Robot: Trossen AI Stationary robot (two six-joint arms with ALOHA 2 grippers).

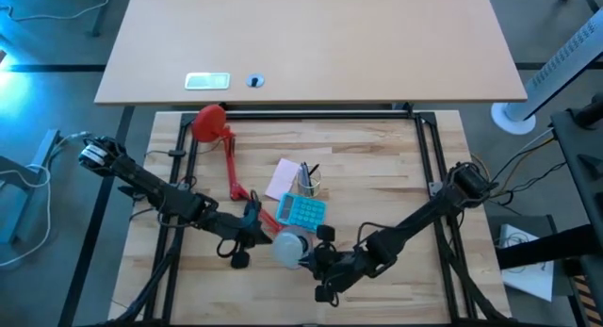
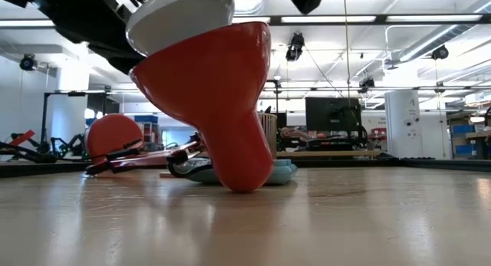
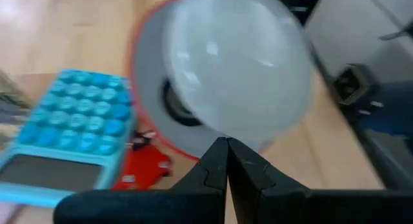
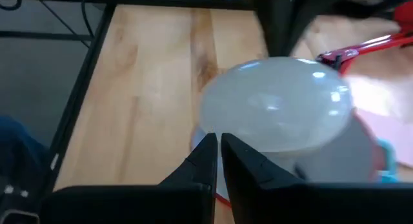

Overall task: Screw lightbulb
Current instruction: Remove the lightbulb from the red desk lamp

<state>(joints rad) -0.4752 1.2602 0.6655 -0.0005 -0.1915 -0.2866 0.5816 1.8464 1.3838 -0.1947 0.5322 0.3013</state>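
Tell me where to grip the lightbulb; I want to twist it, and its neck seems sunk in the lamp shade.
Probably the lightbulb by its domed head, across its widest part, coming straight at the open lamp shade. Only the dome shows; neck and base are hidden inside. The right gripper, shut beside it, must open first.

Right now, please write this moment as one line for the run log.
task: screw lightbulb | lightbulb: sitting in red lamp shade | left gripper: shut, beside bulb | right gripper: shut, beside bulb
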